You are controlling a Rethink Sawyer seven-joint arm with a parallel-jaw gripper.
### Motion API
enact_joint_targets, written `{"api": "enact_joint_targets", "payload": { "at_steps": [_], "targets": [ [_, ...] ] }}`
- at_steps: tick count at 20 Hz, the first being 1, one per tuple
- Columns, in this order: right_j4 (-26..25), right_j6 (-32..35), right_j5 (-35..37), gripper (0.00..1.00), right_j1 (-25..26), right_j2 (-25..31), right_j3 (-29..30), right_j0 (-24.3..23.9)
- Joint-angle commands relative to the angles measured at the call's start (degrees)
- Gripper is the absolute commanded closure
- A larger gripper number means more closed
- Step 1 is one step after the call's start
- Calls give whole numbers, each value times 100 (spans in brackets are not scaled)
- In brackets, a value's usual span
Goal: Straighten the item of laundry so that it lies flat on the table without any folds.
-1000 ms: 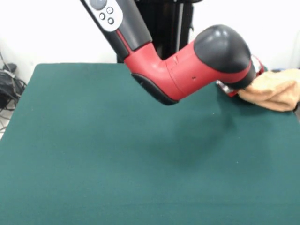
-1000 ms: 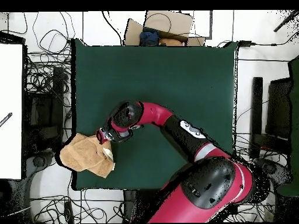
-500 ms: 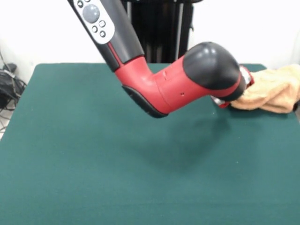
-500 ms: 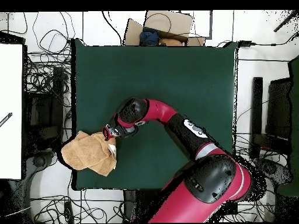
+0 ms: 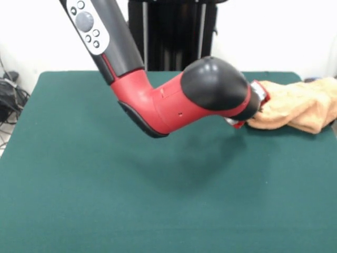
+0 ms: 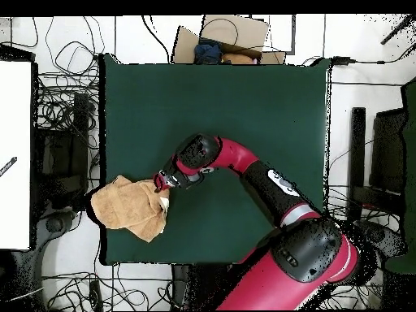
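The item of laundry [image 5: 297, 104], a light orange-tan towel, lies bunched and folded at the right edge of the green table [image 5: 95, 200]. Part of it hangs past the table's side. In the overhead view the item of laundry [image 6: 128, 208] sits at the left edge of the table [image 6: 252, 97], low down. My gripper [image 5: 251, 112] is at the towel's inner end and is shut on it, as the gripper [image 6: 165, 181] also shows from above. The arm's thick black and red wrist hides most of the grip in the front view.
The arm's red elbow [image 5: 174, 105] hangs low over the table's middle. Off the far edge stands a cardboard box [image 6: 223, 39]. Tangled cables [image 6: 65, 106] and a white panel [image 6: 15, 154] lie on the floor beside the towel's side.
My gripper has moved toward the table's middle and dragged the towel's gripped end with it. The towel has been pulled farther onto the table and drawn out longer.
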Motion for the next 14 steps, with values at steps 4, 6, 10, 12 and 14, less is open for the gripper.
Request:
{"api": "enact_joint_targets", "payload": {
  "at_steps": [4, 6, 10, 12, 14],
  "targets": [
    [-723, -2060, 849, 100, 290, -501, -1279, -93],
    [-762, -2193, 875, 100, 360, -510, -1396, -88],
    [-776, -2442, 1002, 100, 487, -519, -1589, -82],
    [-784, -2551, 1051, 100, 529, -526, -1675, -79],
    [-785, -2638, 1089, 100, 532, -530, -1691, -102]
  ]
}}
